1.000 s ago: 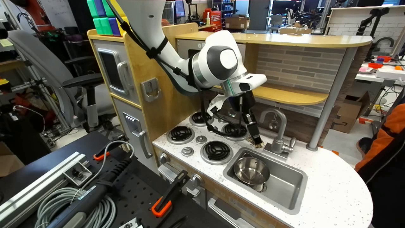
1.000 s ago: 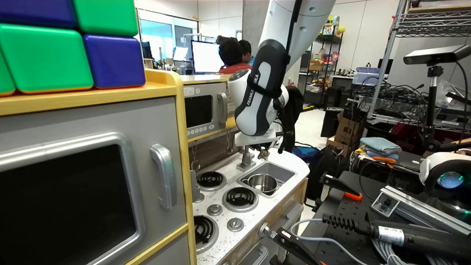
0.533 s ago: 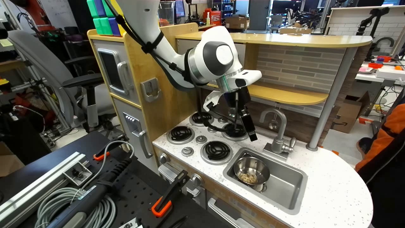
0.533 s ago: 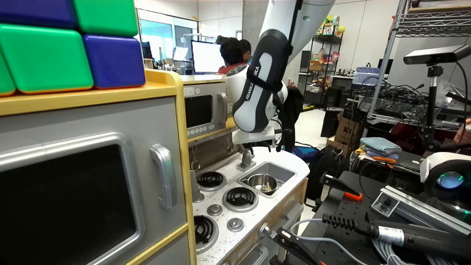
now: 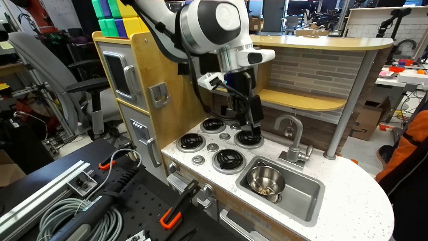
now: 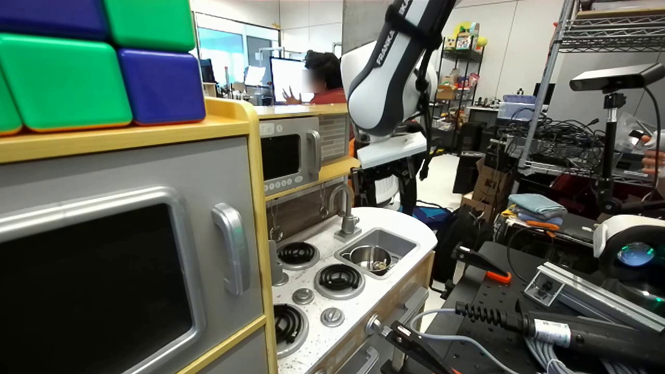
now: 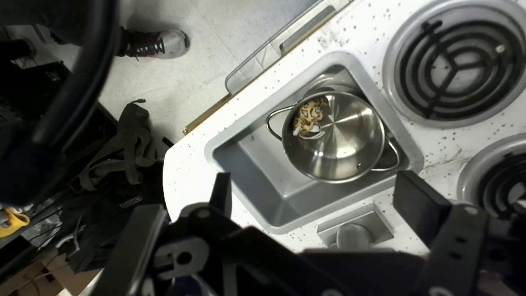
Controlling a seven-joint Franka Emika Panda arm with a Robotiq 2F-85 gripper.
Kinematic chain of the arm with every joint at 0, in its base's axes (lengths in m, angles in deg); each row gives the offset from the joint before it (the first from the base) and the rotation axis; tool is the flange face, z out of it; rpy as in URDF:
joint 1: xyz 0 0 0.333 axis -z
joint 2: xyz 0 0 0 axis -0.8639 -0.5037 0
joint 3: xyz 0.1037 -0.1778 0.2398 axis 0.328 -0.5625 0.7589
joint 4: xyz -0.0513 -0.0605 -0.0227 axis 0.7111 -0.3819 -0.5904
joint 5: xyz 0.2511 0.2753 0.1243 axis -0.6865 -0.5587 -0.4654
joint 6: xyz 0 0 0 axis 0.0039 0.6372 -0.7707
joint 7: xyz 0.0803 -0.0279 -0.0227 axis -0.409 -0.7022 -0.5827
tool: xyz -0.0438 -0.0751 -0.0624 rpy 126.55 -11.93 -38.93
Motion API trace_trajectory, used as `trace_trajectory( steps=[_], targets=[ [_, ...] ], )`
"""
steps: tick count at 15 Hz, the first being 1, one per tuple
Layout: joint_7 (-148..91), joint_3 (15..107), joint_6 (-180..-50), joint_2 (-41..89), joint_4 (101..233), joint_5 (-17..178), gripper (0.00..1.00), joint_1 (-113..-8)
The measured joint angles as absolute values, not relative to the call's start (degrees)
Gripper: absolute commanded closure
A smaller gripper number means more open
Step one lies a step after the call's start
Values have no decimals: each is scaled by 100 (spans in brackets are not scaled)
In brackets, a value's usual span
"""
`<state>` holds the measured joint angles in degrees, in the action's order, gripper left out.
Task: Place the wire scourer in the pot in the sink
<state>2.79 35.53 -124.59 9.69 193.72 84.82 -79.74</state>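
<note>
One spotted object [image 7: 309, 115] lies inside the pot [image 7: 349, 158], upper centre of the wrist view, up-frame from the wide, empty hand [image 7: 316, 181], so only withdrawal seems left.

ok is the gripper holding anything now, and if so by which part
Nothing is held: the gripper stands open, its fingers apart. The leopard-spotted object lies in the two-handled steel pot in the sink.

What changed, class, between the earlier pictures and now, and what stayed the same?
The gripper let go of the spotted tan object, which went down into the pot; the gripper then rose, and its jaws now stand open. The pot, sink and faucet stayed where they were.
</note>
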Motion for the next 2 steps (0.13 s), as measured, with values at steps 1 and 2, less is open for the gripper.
trace_trajectory(
  steps=[1,2],
  targets=[
    [127,3687,-12253,1245,19455,8496,0,-7836],
    [27,3779,-12144,1453,19521,8503,0,-7725]
  ],
)
